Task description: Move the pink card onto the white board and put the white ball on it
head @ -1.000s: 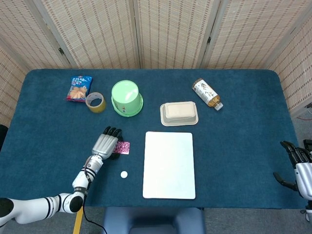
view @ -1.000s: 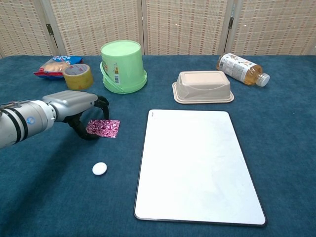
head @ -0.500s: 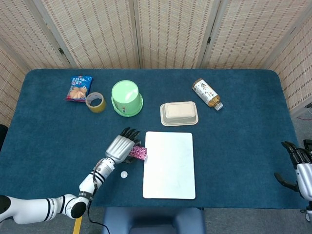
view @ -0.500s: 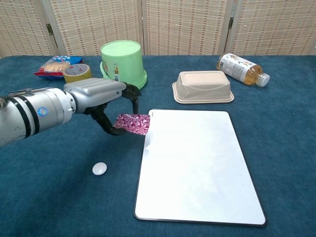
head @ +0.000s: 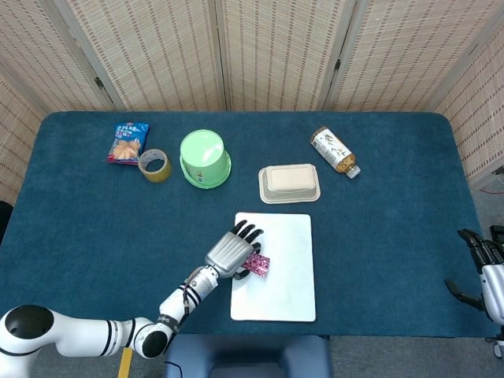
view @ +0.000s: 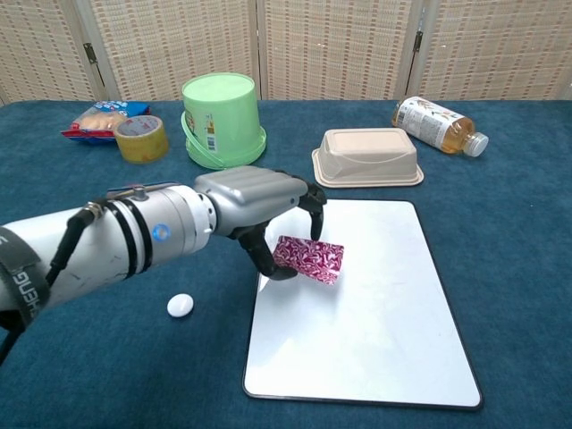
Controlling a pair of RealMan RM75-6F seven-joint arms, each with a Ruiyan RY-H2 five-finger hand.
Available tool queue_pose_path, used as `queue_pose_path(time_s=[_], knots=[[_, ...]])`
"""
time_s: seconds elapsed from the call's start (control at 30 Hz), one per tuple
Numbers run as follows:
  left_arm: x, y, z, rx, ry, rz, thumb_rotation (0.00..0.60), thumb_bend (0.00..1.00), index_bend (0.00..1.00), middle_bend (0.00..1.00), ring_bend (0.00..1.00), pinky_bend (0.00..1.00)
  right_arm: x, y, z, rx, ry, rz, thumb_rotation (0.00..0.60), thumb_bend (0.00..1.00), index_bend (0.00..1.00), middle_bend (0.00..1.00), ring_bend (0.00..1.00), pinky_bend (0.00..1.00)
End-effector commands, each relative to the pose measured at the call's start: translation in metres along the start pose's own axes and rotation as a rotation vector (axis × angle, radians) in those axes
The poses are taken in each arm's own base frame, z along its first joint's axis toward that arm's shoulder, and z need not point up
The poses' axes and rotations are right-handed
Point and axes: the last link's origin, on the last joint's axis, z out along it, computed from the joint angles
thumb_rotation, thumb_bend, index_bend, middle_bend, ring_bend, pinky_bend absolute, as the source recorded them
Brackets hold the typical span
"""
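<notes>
My left hand (view: 259, 201) (head: 232, 250) holds the pink patterned card (view: 308, 259) (head: 257, 264) over the left part of the white board (view: 384, 304) (head: 287, 268); whether the card touches the board I cannot tell. The white ball (view: 180, 305) lies on the blue cloth left of the board's near corner; in the head view my left arm hides it. My right hand (head: 482, 272) hovers above the table's right edge with fingers apart and holds nothing.
At the back stand a green bucket (view: 222, 119), a tape roll (view: 141, 138), a snack bag (view: 96, 118), a beige container (view: 367, 156) and a lying bottle (view: 438, 123). The blue table cloth (head: 394, 228) spans the table.
My left hand has lifted the pink card from the cloth and carried it rightward, from left of the board to above the board's left part. The right hand stays put.
</notes>
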Motion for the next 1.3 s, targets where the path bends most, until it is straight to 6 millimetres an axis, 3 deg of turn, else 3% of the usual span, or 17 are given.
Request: queue_pose_path(time_s=[0.03,0.17,0.3,0.5,0.83,1.3], knots=[[-0.002,0.008,0.005,-0.006,-0.005,0.017,0.600,0.35,0.40,0.14,0.10,0.00,0.000,0.001,-0.001,-0.002,0.001,0.001,0.600,0.25,0.11,0.15,0.20,0.16],[-0.003,0.014,0.009,-0.006,-0.014,0.022,0.600,0.35,0.38,0.14,0.09,0.00,0.000,0.002,-0.002,-0.007,0.004,0.002,0.600,0.25,0.10,0.15,0.20,0.16],[-0.005,0.016,0.009,0.002,-0.044,0.037,0.600,0.34,0.28,0.14,0.07,0.00,0.001,0.004,-0.003,-0.009,0.006,0.002,0.600,0.25,0.10,0.15,0.20,0.16],[-0.001,0.011,0.002,0.018,-0.037,0.045,0.600,0.34,0.25,0.14,0.07,0.00,0.002,0.003,-0.003,-0.004,0.010,0.003,0.600,0.25,0.10,0.15,0.20,0.16],[0.008,-0.020,-0.037,0.030,0.035,0.073,0.600,0.34,0.35,0.14,0.07,0.00,0.000,-0.003,0.001,0.026,0.007,0.005,0.600,0.25,0.10,0.15,0.20,0.16],[-0.011,-0.049,-0.088,0.008,0.038,0.157,0.600,0.34,0.40,0.14,0.08,0.00,0.000,-0.009,0.005,0.043,0.003,0.001,0.600,0.25,0.10,0.15,0.20,0.16]])
